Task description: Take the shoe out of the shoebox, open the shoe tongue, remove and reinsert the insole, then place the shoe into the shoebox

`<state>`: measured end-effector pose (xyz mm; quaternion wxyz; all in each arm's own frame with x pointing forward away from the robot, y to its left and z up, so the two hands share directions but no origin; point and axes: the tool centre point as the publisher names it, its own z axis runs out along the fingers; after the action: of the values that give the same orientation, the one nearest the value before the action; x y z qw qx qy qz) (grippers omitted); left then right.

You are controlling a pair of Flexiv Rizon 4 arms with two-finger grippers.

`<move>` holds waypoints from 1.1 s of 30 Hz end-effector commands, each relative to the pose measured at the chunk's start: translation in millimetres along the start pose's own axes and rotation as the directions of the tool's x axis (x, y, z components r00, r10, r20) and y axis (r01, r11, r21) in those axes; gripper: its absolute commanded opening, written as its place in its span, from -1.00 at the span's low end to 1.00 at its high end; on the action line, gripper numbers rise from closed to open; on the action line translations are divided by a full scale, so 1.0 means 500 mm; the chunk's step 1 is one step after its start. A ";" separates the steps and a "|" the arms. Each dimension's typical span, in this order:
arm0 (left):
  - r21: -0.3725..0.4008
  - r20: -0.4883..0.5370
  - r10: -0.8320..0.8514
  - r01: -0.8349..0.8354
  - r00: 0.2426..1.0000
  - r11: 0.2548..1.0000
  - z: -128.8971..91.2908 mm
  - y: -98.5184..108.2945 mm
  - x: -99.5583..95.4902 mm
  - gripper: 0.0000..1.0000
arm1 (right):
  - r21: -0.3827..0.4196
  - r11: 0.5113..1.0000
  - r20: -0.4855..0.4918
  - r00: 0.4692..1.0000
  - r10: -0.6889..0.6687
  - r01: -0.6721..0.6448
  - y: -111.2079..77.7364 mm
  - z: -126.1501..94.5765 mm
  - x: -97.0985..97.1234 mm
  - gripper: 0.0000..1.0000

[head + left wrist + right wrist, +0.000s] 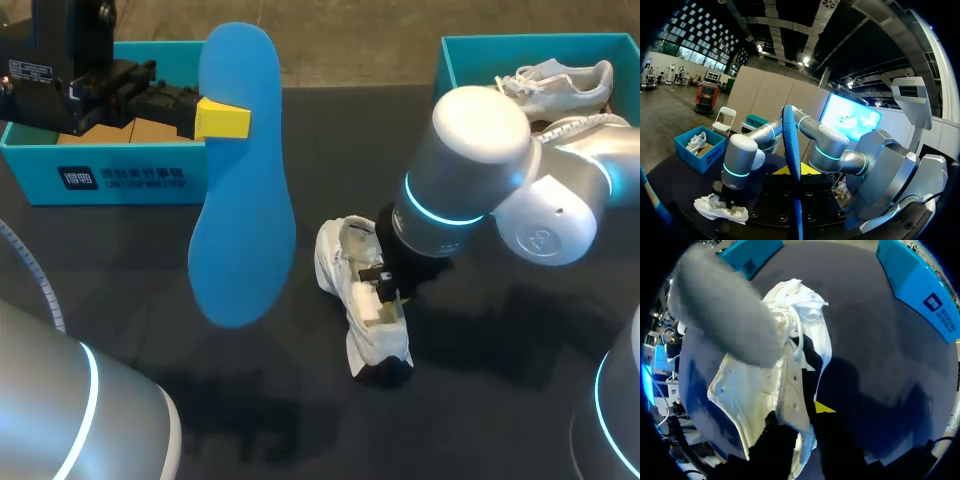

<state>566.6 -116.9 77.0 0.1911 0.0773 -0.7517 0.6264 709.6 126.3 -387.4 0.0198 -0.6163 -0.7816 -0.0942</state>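
A white shoe [358, 300] lies on the black table, heel toward me; the left wrist view shows the shoe [720, 210] low under my right arm. My right gripper [390, 290] reaches down into its opening. In the right wrist view the shoe's side wall [790, 385] runs between the right gripper [805, 425], pinched from both sides. My left gripper [222, 118] is raised at the left, shut on the large blue insole [240, 180], which hangs upright. Seen from the left wrist, the insole [789, 135] stands edge-on in that gripper [795, 172].
An open blue shoebox [100, 175] stands at the back left behind my left gripper. A second blue box [450, 55] at the back right holds another white shoe [560, 85]. My right arm's elbow [540, 210] hangs over the table's right side.
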 end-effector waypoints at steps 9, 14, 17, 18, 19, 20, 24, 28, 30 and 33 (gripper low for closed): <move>-0.004 -0.001 -0.001 0.001 1.000 1.000 0.002 -0.002 -0.003 -1.00 | -0.004 1.000 0.038 0.999 -0.028 0.028 0.002 -0.078 0.004 1.00; -0.004 -0.001 -0.001 0.001 1.000 1.000 0.002 -0.002 -0.003 -1.00 | 0.046 0.998 0.061 0.997 -0.050 0.048 0.003 -0.113 0.005 1.00; -0.004 -0.001 -0.001 0.001 1.000 1.000 0.002 -0.002 -0.003 -1.00 | 0.067 0.996 0.097 0.994 -0.058 0.052 0.004 -0.120 0.005 1.00; -0.004 -0.001 -0.001 0.001 1.000 1.000 0.002 -0.002 -0.003 -1.00 | 0.067 0.996 0.097 0.994 -0.058 0.052 0.004 -0.120 0.005 1.00; -0.004 -0.001 -0.001 0.001 1.000 1.000 0.002 -0.002 -0.003 -1.00 | 0.067 0.996 0.097 0.994 -0.058 0.052 0.004 -0.120 0.005 1.00; -0.004 -0.001 -0.001 0.001 1.000 1.000 0.002 -0.002 -0.003 -1.00 | 0.067 0.996 0.097 0.994 -0.058 0.052 0.004 -0.120 0.005 1.00; -0.004 -0.001 -0.001 0.001 1.000 1.000 0.002 -0.002 -0.003 -1.00 | 0.067 0.996 0.097 0.994 -0.058 0.052 0.004 -0.120 0.005 1.00; -0.004 -0.001 -0.001 0.001 1.000 1.000 0.002 -0.002 -0.003 -1.00 | 0.067 0.996 0.097 0.994 -0.058 0.052 0.004 -0.120 0.005 1.00; -0.004 -0.001 -0.001 0.001 1.000 1.000 0.002 -0.002 -0.003 -1.00 | 0.070 0.997 0.064 0.998 -0.021 0.016 0.007 -0.123 -0.008 1.00; -0.004 -0.001 -0.001 0.001 1.000 1.000 0.002 -0.002 -0.003 -1.00 | 0.053 0.997 -0.073 0.996 0.055 -0.051 0.008 -0.149 -0.041 1.00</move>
<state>566.6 -116.8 77.0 0.1911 0.0773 -0.7518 0.6264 712.3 120.7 -322.3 0.0104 -0.6192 -0.7836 -0.0499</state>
